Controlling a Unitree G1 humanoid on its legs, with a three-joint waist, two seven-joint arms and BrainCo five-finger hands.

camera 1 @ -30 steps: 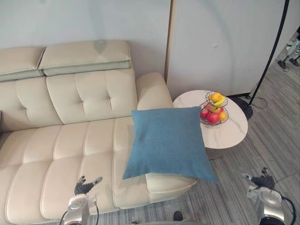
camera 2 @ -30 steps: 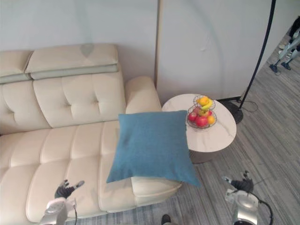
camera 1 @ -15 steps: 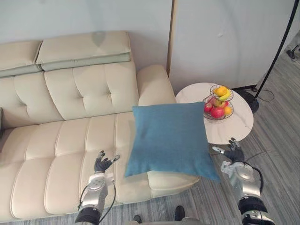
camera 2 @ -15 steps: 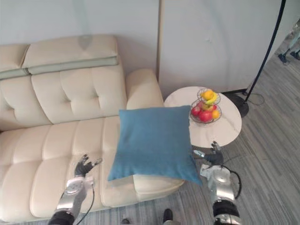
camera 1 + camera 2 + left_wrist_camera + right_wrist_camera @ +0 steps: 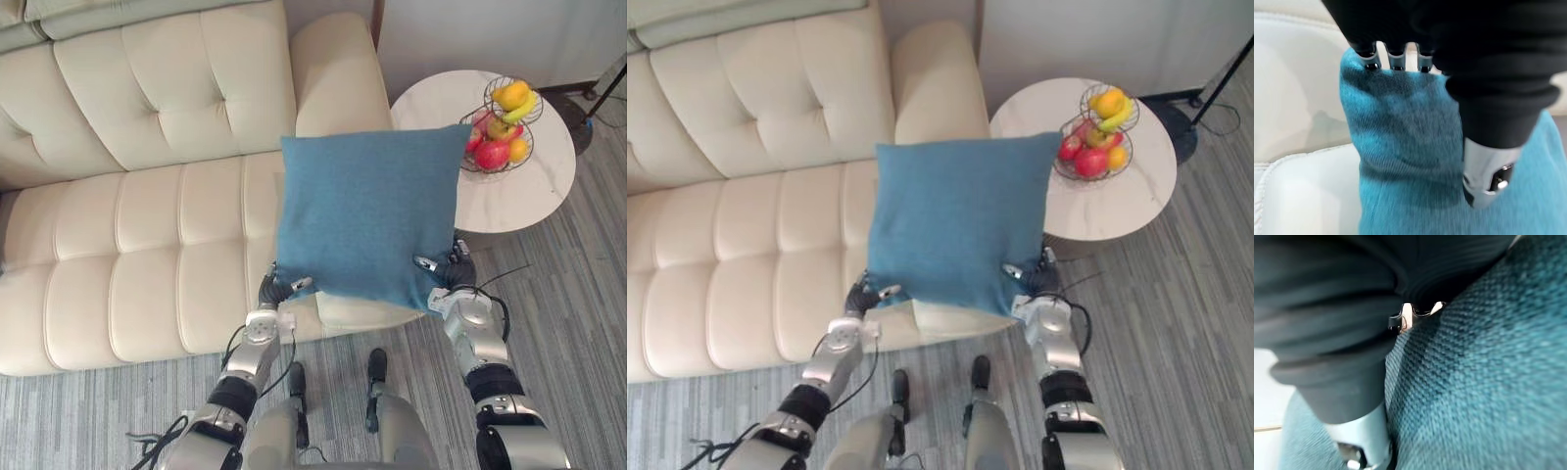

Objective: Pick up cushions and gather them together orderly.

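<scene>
While you look down through the head cameras, the blue cushion sits in the centre of the frame, spread over the right end of the cream tufted sofa and across its armrest. Its upper right corner overlaps the rim of the round white side table in the picture, though you cannot tell whether they touch.

You have the left hand at the cushion's lower left corner and the right hand at its lower right corner, 1 on each side, both against the blue cloth. In the left wrist view the corner of the cushion runs up past the hand with the pale seat beside it. In the right wrist view the weave is pressed right against the dark cover. For either hand you cannot tell whether it grips the cloth or merely rests on it.

At the upper right, a 2-tier wire fruit basket stands on the table, holding red apples, oranges and a banana.
</scene>
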